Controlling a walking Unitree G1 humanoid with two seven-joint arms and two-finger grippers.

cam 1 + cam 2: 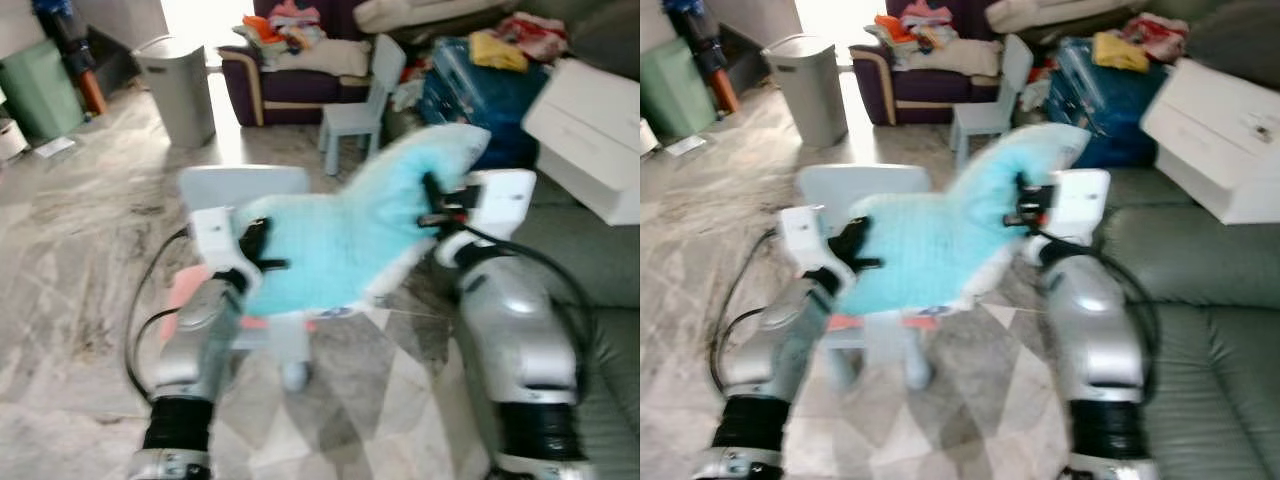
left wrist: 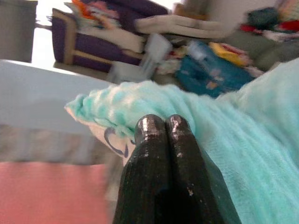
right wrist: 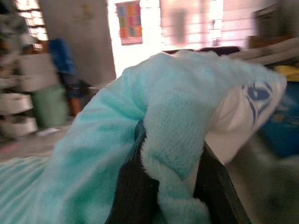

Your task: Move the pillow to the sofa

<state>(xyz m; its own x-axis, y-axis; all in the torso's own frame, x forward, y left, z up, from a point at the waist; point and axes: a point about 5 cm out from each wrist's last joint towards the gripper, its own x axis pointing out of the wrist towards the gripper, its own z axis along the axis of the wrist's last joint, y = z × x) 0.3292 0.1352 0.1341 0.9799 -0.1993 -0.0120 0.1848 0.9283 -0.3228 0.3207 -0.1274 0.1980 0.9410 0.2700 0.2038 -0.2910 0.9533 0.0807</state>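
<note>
A: Head cams, what've you got?
B: I see the pillow [image 1: 345, 235], light blue, held up btwn both arms above a small chair [image 1: 245, 195]. Sofa [image 1: 1200, 330] sits right of the pillow, white box [image 1: 1225, 135] on it. Bin [image 1: 180, 88] far behind the chair.
A: Left wrist?
B: Left gripper [image 2: 161, 128] fingers pressed together, pinching the pillow's edge.
A: Right wrist?
B: Right gripper [image 3: 170, 182] fingers apart, clamped on a fold of pillow.

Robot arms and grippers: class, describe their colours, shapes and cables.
Both arms are glossy silver with rounded shells and black cuffs. White blocks sit at the wrists. Black cables loop alongside. The left gripper and right gripper each have long black fingers.
</note>
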